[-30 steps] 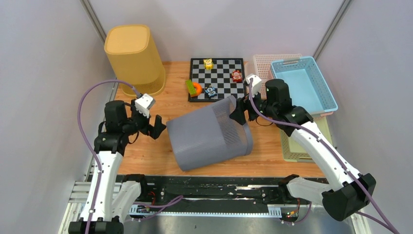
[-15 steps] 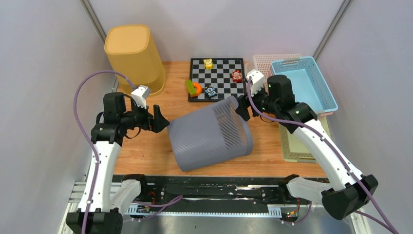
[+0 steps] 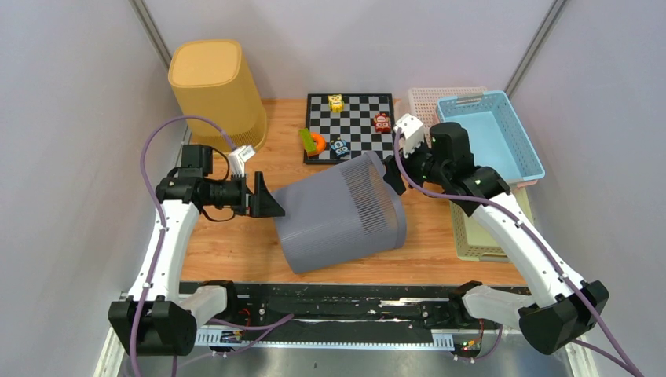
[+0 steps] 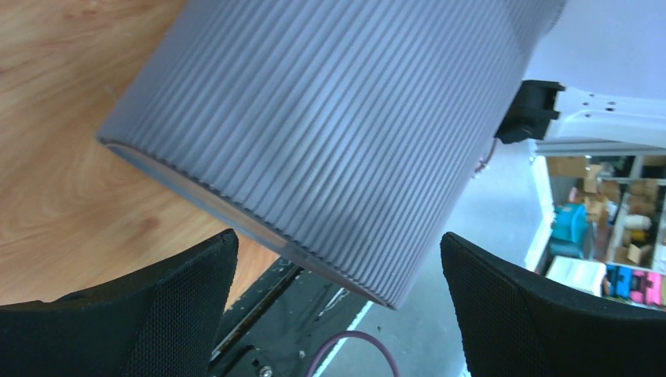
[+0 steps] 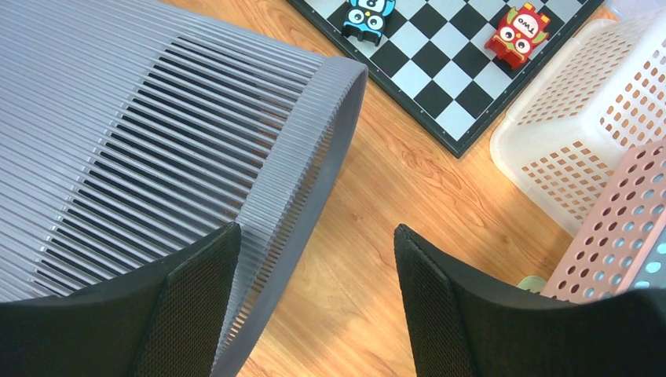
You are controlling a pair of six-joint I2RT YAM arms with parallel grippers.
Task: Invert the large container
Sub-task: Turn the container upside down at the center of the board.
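So the grey bin (image 3: 338, 220) is lying on its side around the middle of the bench (image 3: 236, 247), a bit toward the near edge, with an arm parked at each end. My read is that this is the setup for a two-handed tip: it looks too fat for one gripper to close around, so each arm takes an end.

The left gripper (image 3: 271, 203) is spread as wide as it goes and sits right at the end of the bin facing the left edge. In the left wrist view its fingers (image 4: 181, 306) bracket the closed base, not touching it as far as I can tell.

The right gripper (image 3: 390, 179) is up at the mouth end, toward the far right. Its jaws are apart too, one finger over the slatted wall and the other over bare wood, with the rim (image 5: 330, 141) running between them. Looks like it's lining up to pinch that rim and lever the mouth down, but it's holding nothing right now.

The bin itself is matte grey plastic, ribbed lengthwise all over, with open slats in a band near the mouth and a thicker rounded lip. It tapers a little, narrower at the base. Ribs should give decent grip, and lying on a flat side, it's not likely to roll.

The chessboard (image 3: 353, 126) with its toys sits just past it at the far edge, so that's the thing to not whack.
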